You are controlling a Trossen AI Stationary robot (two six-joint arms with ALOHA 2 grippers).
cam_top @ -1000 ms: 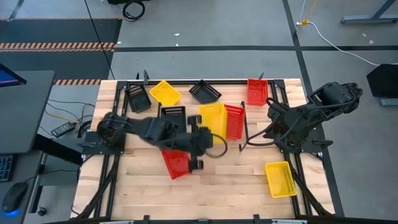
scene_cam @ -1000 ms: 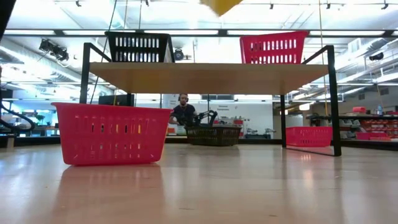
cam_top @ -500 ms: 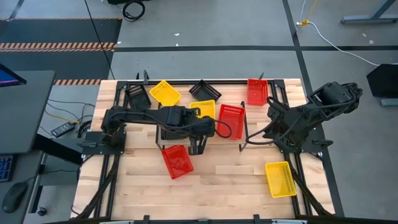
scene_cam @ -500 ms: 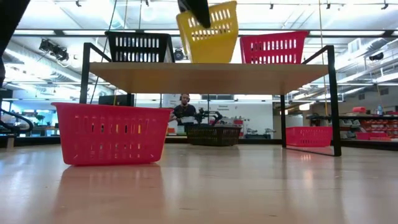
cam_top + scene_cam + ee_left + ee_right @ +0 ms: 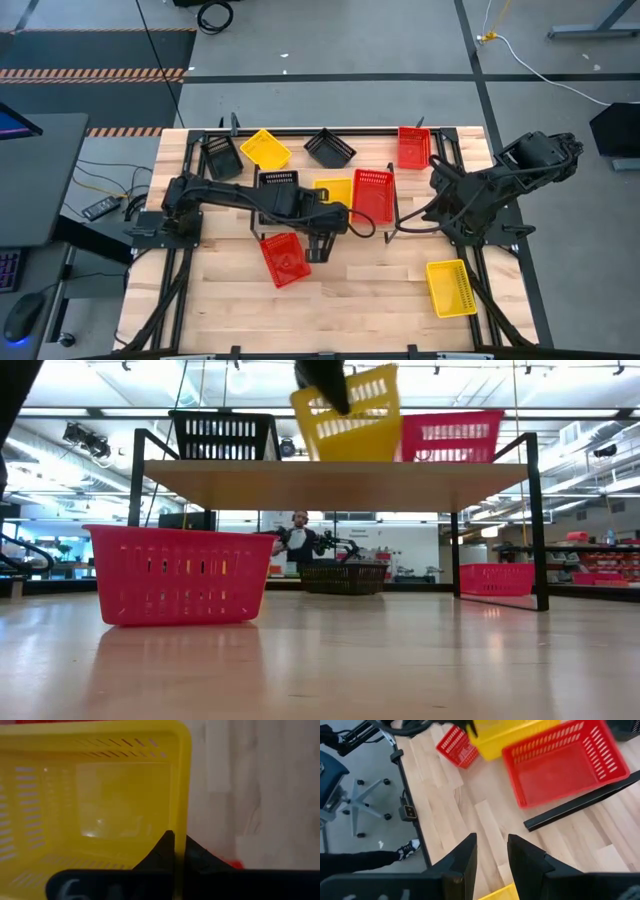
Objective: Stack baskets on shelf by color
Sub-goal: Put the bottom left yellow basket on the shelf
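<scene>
My left gripper [image 5: 322, 216] is shut on a yellow basket [image 5: 335, 192] over the shelf [image 5: 300, 205], between a black basket [image 5: 280, 182] and a red basket [image 5: 372, 195] that stand on the shelf top. In the low view the yellow basket [image 5: 347, 417] is tilted, its bottom at the shelf top [image 5: 330, 472] and its side against the red basket [image 5: 452, 436]. My right gripper [image 5: 492, 852] is open and waits at the table's right side. Another red basket [image 5: 283, 258] stands on the table in front of the shelf. My left gripper holds the yellow basket by the rim of one side wall [image 5: 181, 815], on the basket's near side. One finger [image 5: 165, 851] is inside the basket and the other [image 5: 196, 854] outside. The fingers come from above. The basket is tilted, its bottom down at the shelf top.
Along the table's far edge lie a black basket [image 5: 222, 155], a yellow basket [image 5: 265, 148], a black basket [image 5: 330, 147] and a red basket [image 5: 413, 147]. A yellow basket [image 5: 450, 287] lies near the right near corner. A person [image 5: 298, 538] is in the room behind.
My left gripper has come down with the yellow basket from high over the table to the shelf top, up against the red basket. The basket leans away from the red one. The gripper has stayed shut on it.
</scene>
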